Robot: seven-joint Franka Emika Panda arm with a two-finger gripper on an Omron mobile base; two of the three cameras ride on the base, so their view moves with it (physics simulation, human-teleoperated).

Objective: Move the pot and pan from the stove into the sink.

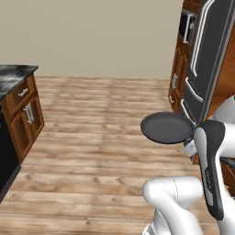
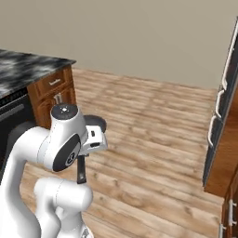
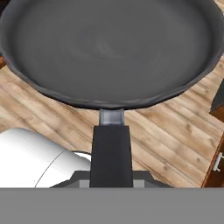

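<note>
Pan [image 3: 109, 48] first: it hangs in the air over the wooden floor [image 1: 92, 137], at the middle right of the left base view. The gripper [image 3: 110, 181] squeezes its black handle [image 3: 110, 153] (the fingers are visible on both sides of it) at the bottom of the hand view. A dark fridge [image 1: 209, 55] stands at the upper right, and a marbled counter [image 2: 23, 69] at the upper left.

Open floor [image 1: 101, 137]: wide bare wood planks ahead, free passage.
Left: wooden cabinets [image 1: 25, 114] under a marbled counter [image 2: 23, 67].
Right: tall dark fridge [image 1: 206, 59] close beside the raised pan [image 1: 166, 127].
</note>
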